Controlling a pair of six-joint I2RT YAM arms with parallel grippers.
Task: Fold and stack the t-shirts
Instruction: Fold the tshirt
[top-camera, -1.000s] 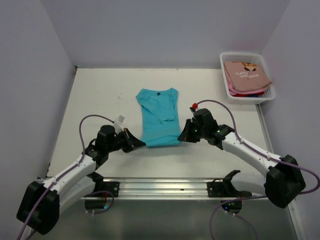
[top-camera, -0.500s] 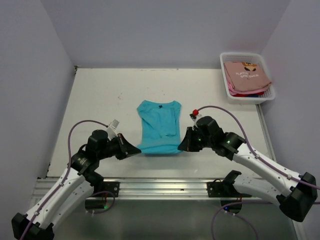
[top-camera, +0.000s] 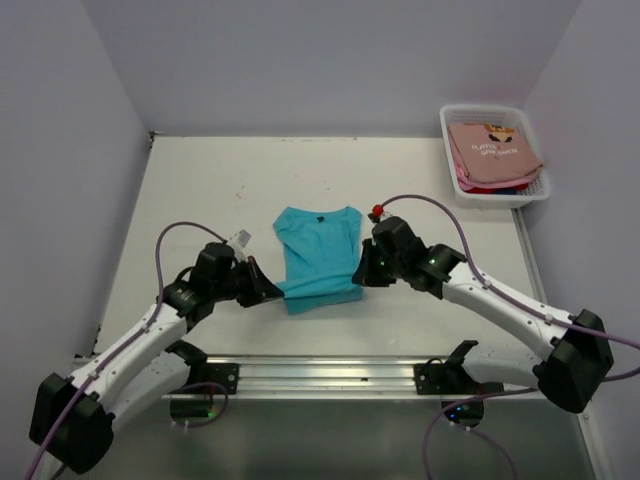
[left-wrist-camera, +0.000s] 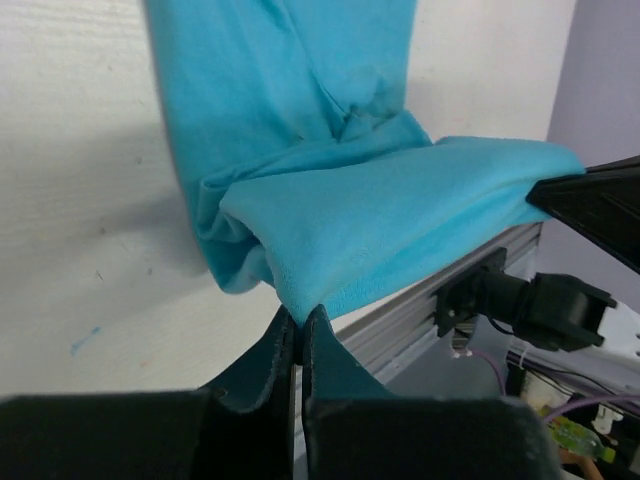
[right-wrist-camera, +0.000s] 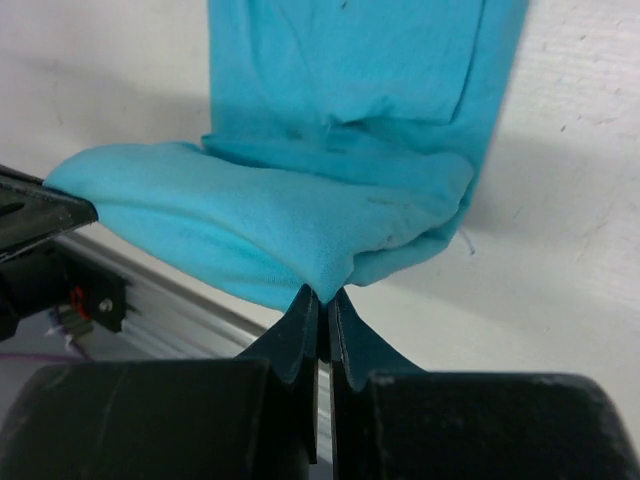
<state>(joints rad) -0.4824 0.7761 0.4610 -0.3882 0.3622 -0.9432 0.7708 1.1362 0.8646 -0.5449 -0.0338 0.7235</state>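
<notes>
While both arms pinch its near hem, the plain teal cotton t-shirt (top-camera: 318, 250) lies in the middle of the white table (top-camera: 200, 190). Its collar points away from the robot and its sleeves are tucked in, so the body makes a narrow strip.

The left gripper (left-wrist-camera: 298, 318) has its jaws pressed together on the hem's left corner. The right gripper (right-wrist-camera: 322, 298) is clamped the same way on the right corner. In each wrist view the cloth runs straight out from between the black fingertips, with no gap showing.

The two grips sit level and apart, which I judge is meant to keep the hem taut and straight so that the fold lands square. The held edge is raised off the table and hangs above the lower part of the shirt. A soft rolled loop bulges below it, while the upper part, collar included, rests flat. That suits a bottom-to-collar fold that is partly made.

The cloth spans the space between the two pairs of jaws, and each pair bites only the outermost corner.

Well apart, in the far right corner, a white plastic basket (top-camera: 455, 118) holds a salmon-pink printed shirt (top-camera: 492, 150). It lies on top of other shirts showing red and blue edges.
</notes>
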